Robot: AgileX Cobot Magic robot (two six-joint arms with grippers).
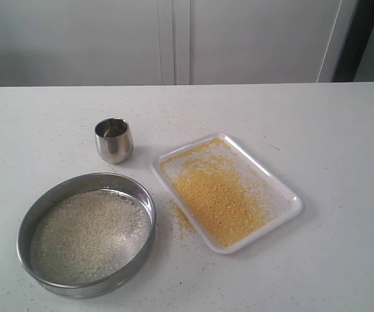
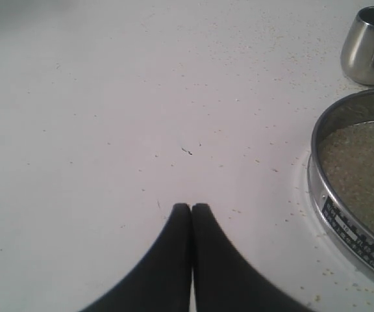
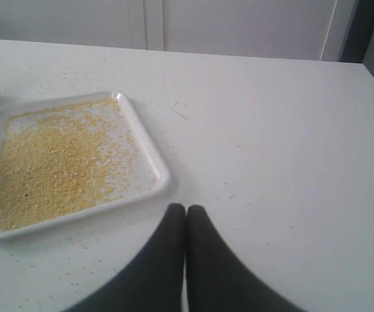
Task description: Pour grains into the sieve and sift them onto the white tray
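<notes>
The sieve (image 1: 86, 290) is placed on the table (image 1: 330, 130) close to its near edge, twd. the left corner. It is filled w/ the paler, coarser grains (image 1: 86, 237), spread over the mesh. The white tray (image 1: 279, 198) is laid approx. at the middle of the table, to the right of the sieve and just beside it, not touching, and is turned obliquely to the edges. Fine yellow meal (image 1: 219, 201) is spread over most of it. Some yellow specks (image 1: 180, 218) are scattered on the table between sieve and tray. A small steel cup (image 1: 114, 140) is stood upright just behind the sieve, on the side of the far edge.

The L gripper (image 2: 191, 208) is seen w/ its jaws pressed together and nothing between them, over bare table beside the sieve rim (image 2: 317, 149). The R gripper (image 3: 186, 209) is closed the same way, empty, near a corner of the tray (image 3: 154, 156).
</notes>
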